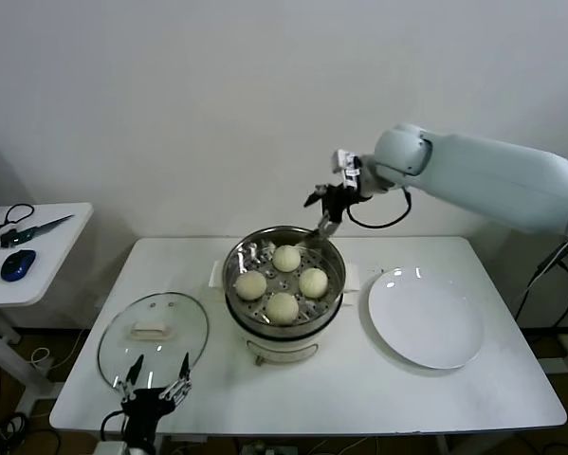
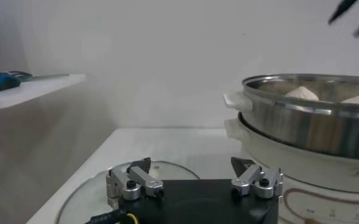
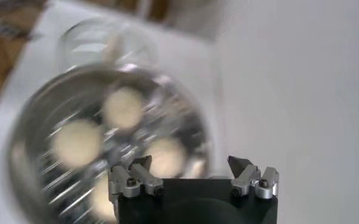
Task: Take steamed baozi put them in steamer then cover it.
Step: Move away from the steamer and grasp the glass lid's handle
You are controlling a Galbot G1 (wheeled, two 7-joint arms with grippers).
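All four steamed baozi point(image 1: 282, 282) sit in the steamer point(image 1: 284, 327). My right end effector point(image 1: 328, 210) hovers above, spread empty. My left end effector point(image 1: 156, 375), wide, seemingly faces the cover point(image 1: 153, 336) on the surface point(image 1: 359, 389).

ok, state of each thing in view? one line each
Round stainless-steel steamer: uncovered, four cream-white baozi inside on the tray.
Clear glass cover: flat on the table, left of the steamer.
Flat white plate: empty.
Left gripper: jaws open, at the cover's near edge.
Right gripper: jaws open, empty, above the steamer's far rim.
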